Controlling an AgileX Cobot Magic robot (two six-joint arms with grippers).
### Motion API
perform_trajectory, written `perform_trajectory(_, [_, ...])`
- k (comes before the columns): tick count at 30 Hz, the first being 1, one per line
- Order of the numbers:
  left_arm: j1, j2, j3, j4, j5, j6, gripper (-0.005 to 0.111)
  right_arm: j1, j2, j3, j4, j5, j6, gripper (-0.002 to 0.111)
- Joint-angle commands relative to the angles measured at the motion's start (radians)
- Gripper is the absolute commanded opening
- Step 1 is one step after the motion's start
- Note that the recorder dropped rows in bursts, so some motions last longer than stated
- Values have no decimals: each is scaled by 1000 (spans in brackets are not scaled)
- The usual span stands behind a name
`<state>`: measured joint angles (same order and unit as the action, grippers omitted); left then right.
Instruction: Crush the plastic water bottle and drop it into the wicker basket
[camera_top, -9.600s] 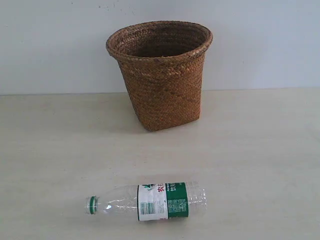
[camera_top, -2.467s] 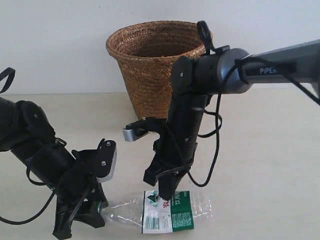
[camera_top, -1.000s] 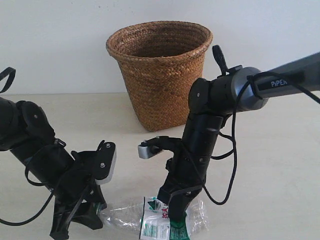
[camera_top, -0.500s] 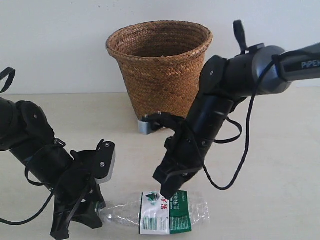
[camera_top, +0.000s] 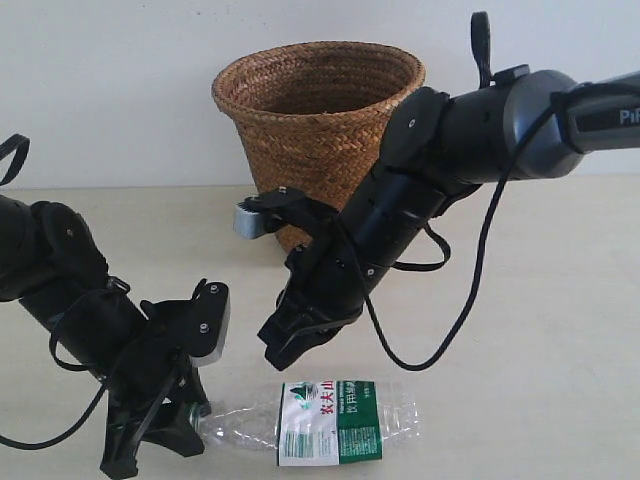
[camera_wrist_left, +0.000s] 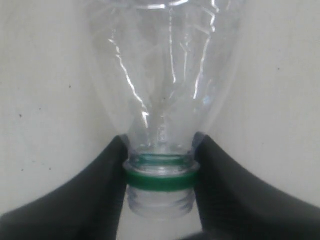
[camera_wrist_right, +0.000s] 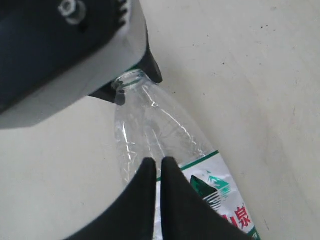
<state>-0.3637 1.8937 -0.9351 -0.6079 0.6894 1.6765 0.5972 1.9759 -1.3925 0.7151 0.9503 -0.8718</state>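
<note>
Your right gripper (camera_top: 272, 352), pinched shut and empty, has lifted off the plastic water bottle (camera_top: 330, 432), barely crushed, while your left gripper (camera_top: 180, 418) clamps its neck.

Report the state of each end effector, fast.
Left end effector: closed on the neck of the plastic water bottle.
Right end effector: closed, holding nothing, above the bottle.
</note>
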Motion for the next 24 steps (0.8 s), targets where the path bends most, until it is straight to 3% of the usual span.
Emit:
perform_trajectory(1, [2,-4,5,-4,-5,-11,4,7,1,4,13,-11,-10,0])
perform_trajectory(24, [2,-4,5,-6,-10,-11,4,11,290,-47,23,3,42,0])
